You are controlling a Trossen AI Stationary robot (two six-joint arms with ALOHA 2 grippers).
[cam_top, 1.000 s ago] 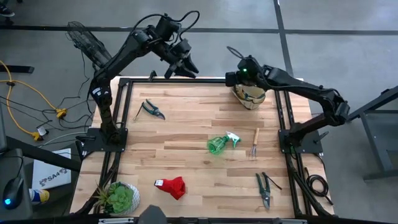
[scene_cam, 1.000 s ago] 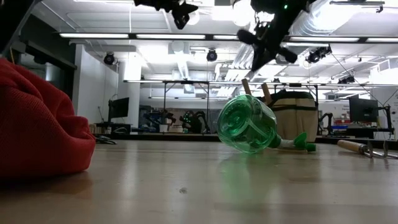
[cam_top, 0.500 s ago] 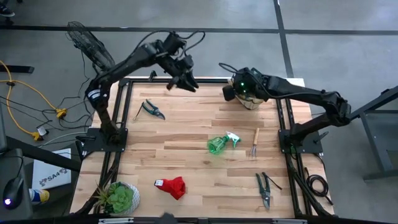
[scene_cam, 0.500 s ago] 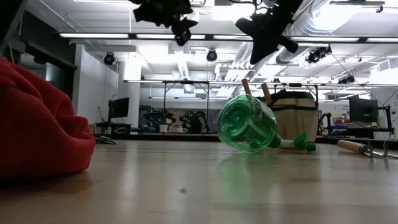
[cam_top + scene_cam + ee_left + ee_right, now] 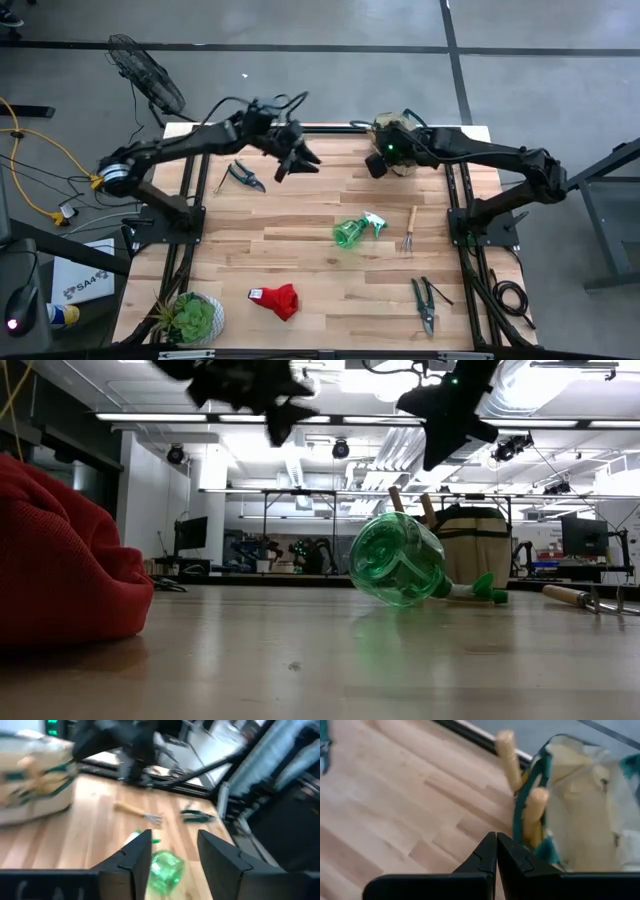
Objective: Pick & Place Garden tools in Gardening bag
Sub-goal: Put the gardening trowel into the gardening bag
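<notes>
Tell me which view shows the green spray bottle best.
The low view: the green spray bottle lies on its side, close and sharp. The high view shows it small mid-table; the left wrist view shows it blurred; the right wrist view misses it.

- Wooden table top, pale planks, sits inside a black metal frame.
- Green potted plant stands in a white pot at the table's 7 o'clock corner.
- Black floor fan stands off the table toward 10 o'clock.
- Yellow cable loops over the grey floor at 9 o'clock.
- White box with dark lettering lies on the floor toward 8 o'clock.
- Ceiling strip lights and workbenches show in the low view's background.
</notes>
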